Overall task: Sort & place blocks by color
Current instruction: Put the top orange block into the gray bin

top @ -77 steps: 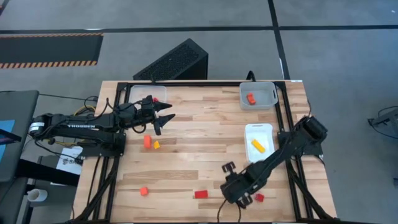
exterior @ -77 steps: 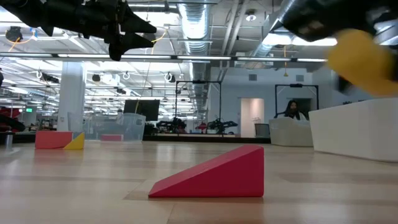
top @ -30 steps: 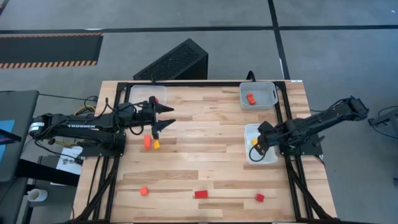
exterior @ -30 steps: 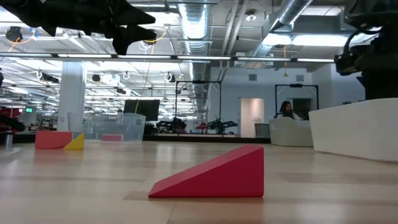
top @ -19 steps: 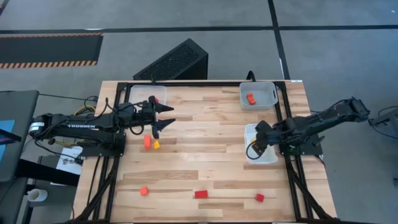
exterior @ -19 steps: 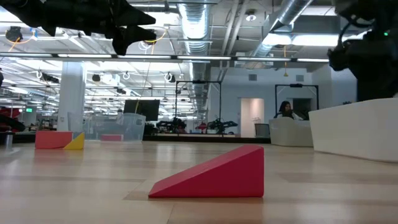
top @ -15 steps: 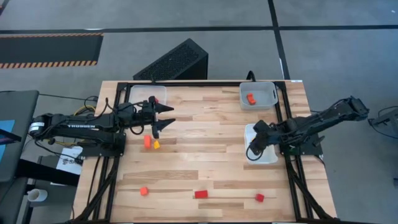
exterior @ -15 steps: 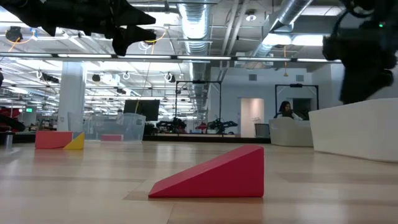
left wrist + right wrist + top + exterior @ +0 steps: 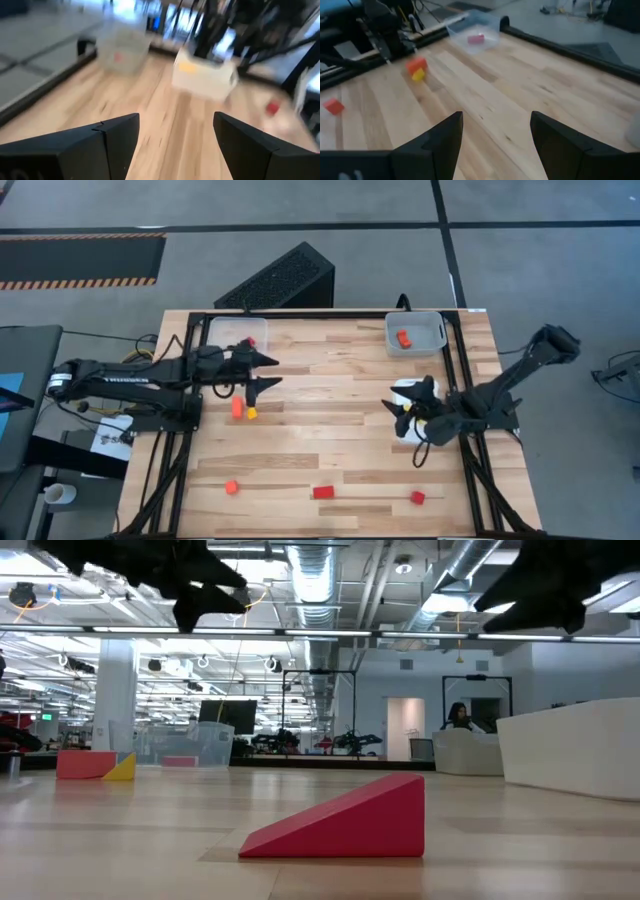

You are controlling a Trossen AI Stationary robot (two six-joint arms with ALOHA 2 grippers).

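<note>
Both arms are built from dark, near-black links. The left arm [image 9: 130,378] is a long, slender boom carrying white lettering along its upper face, with a light-coloured fitting at its base end and thin cables gathered near the wrist. The left gripper [image 9: 262,371] ends in two pointed black fingers [image 9: 107,141] with flat, angular, matte faces. The right arm [image 9: 510,385] has a rounded, blocky joint housing and a thin black cable looping beneath it. The right gripper [image 9: 405,406] has two equally dark, wedge-shaped fingers [image 9: 440,142]
</note>
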